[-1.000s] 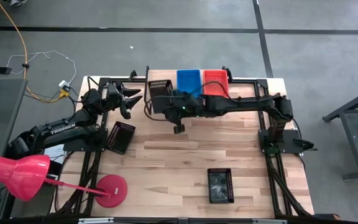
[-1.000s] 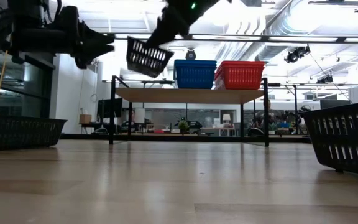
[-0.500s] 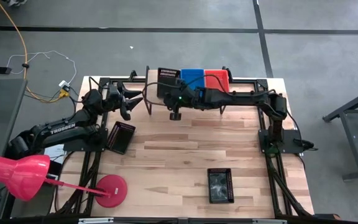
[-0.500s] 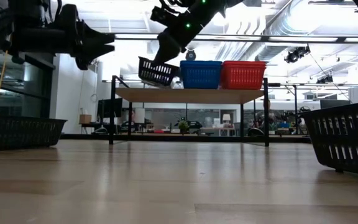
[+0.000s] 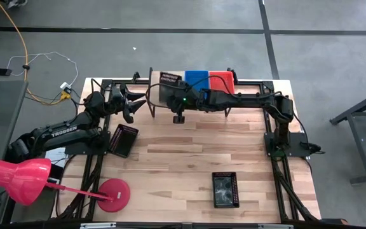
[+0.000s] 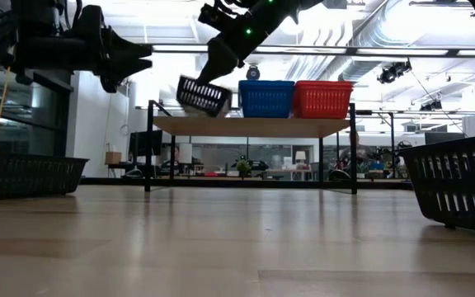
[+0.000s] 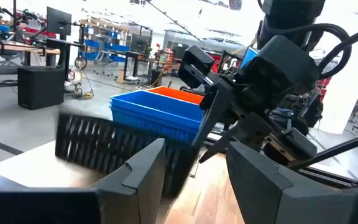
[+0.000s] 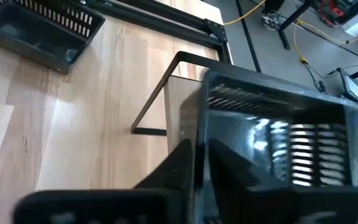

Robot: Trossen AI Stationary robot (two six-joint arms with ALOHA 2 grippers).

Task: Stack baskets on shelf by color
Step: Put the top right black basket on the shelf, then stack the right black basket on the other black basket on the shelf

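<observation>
Black basket, tilted on our right gripper's narrow pinch, hangs over the shelf's free nine-o'clock end; left gripper waits part open.

An industrial lab or workshop: exposed ceiling ducts are running overhead, with cluttered workbenches standing beyond the counter.

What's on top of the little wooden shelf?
On the shelf sit a blue basket and a red basket. The right gripper holds a tilted black basket at its free end. Their insides are visible.
</observation>
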